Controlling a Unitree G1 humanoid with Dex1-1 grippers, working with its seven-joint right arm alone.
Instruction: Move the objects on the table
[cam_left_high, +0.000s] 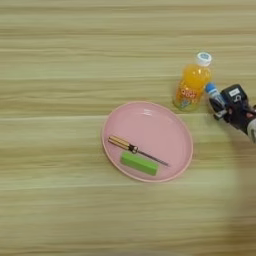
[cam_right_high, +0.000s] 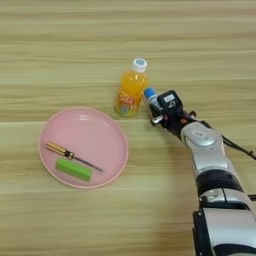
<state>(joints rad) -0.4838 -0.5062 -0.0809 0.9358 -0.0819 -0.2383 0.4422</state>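
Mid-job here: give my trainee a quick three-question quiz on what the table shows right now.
1. True or false: the green block lies on the pink plate.
2. What lies beside the block on the plate? A) a spoon B) the screwdriver C) a pen
3. Fill in: the right gripper is at the blue tube, just right of the orange-drink ____.

Key: 1 true; 2 B; 3 bottle.

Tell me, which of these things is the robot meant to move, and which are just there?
To be moved:
- orange-drink bottle, standing on the table
- blue tube, at the right gripper
- green block, lying on the plate
- yellow-handled screwdriver, also on the plate

Just there:
- pink plate, which only holds two of the things
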